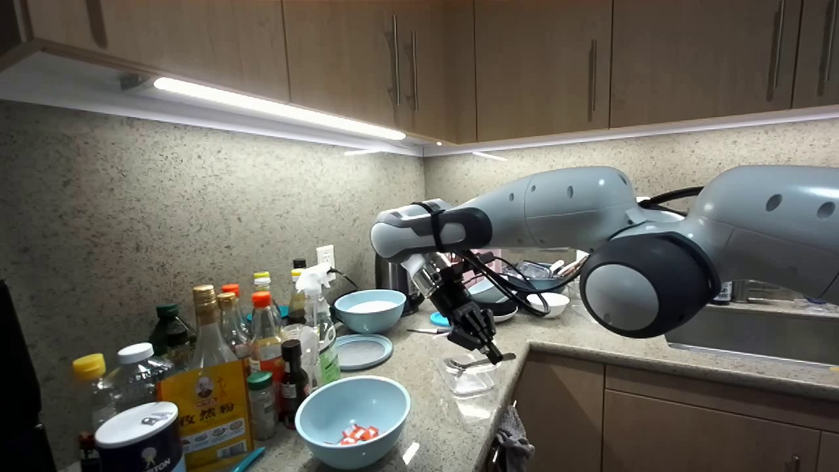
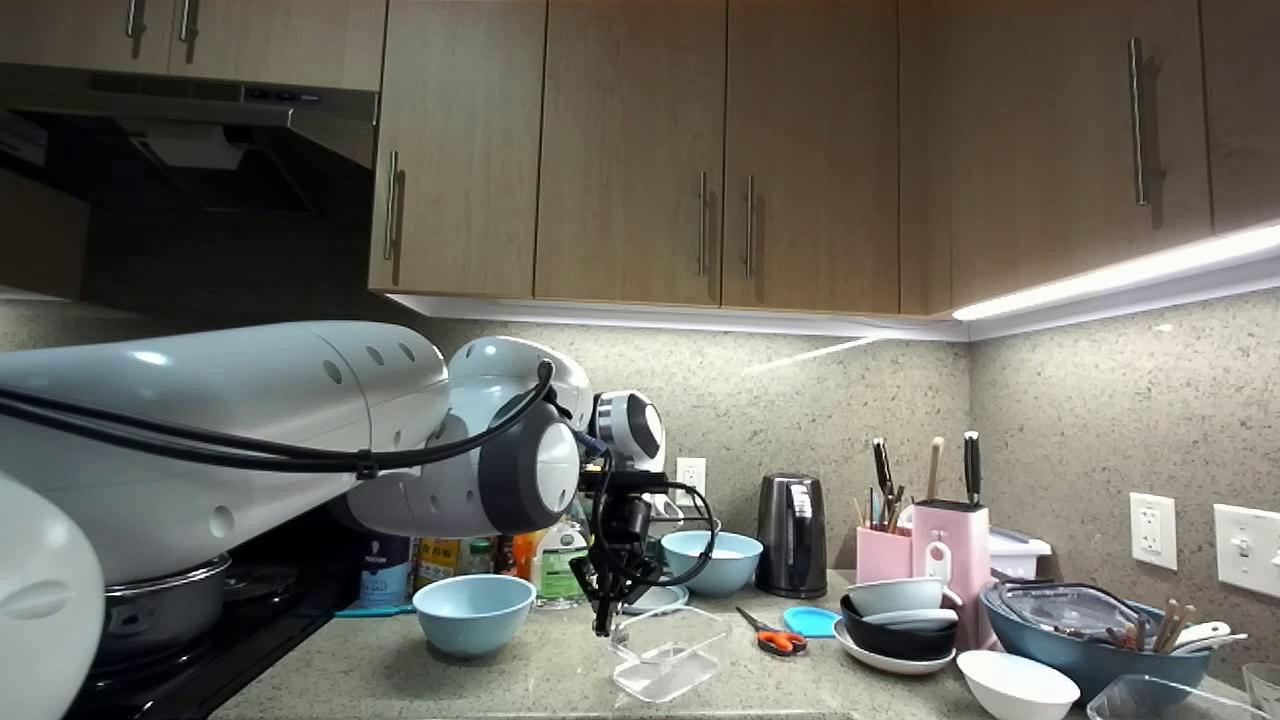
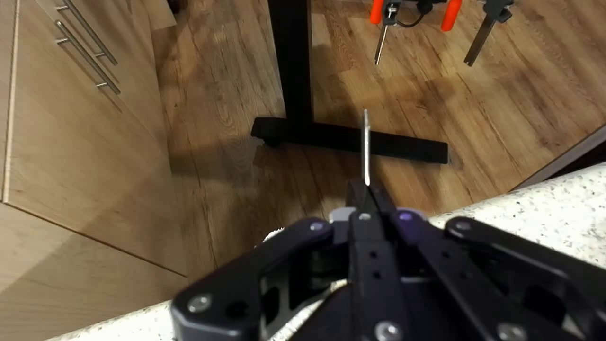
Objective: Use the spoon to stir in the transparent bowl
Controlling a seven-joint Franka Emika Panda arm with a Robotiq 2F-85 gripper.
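In an exterior view the spoon (image 1: 469,364) lies almost level, with its head over the transparent bowl (image 1: 473,385). That bowl is a clear, colourless, box-shaped container on the counter, also visible in an exterior view (image 2: 690,660). My gripper (image 1: 495,356) slants down from above and is shut on the spoon's handle, just beside the bowl on the counter-edge side. In the wrist view the fingers of my gripper (image 3: 366,187) meet around the thin metal handle, which sticks out past them over the floor. Whether the spoon's head touches the bowl cannot be told.
A light-blue bowl (image 1: 354,452) with red-and-white pieces stands nearer the bottles. Farther back are a light-blue bowl (image 1: 370,321) with white contents and a plate (image 1: 367,354). Orange-handled scissors (image 2: 780,640) and stacked bowls (image 2: 900,640) lie beyond. The counter edge runs close by the gripper.
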